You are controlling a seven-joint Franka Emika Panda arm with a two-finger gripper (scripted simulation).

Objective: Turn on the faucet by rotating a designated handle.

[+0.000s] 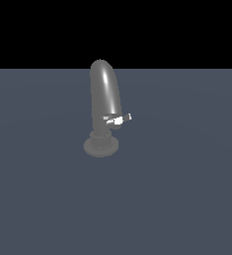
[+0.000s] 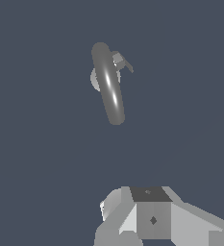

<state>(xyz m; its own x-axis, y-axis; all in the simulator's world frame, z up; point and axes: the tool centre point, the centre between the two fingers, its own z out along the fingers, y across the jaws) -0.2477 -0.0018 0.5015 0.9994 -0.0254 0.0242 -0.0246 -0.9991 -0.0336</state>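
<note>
Your tool (image 2: 154,218) is far above; I cannot tell if it's wide. Come down beside the small light grey bar handle (image 1: 118,119) on the shiny grey metal faucet (image 1: 104,94), then push it around.

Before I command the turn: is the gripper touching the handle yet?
Apart. The wrist view shows the handle beside the faucet, with bare floor between it and the gripper.

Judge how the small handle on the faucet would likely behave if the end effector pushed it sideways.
The handle is a short thin bar jutting from the faucet, so it would probably swing about its mount rather than bend. Its narrow, smooth-looking surface may let a finger slip off. The faucet's wide ribbed base suggests it would not tip.
</note>
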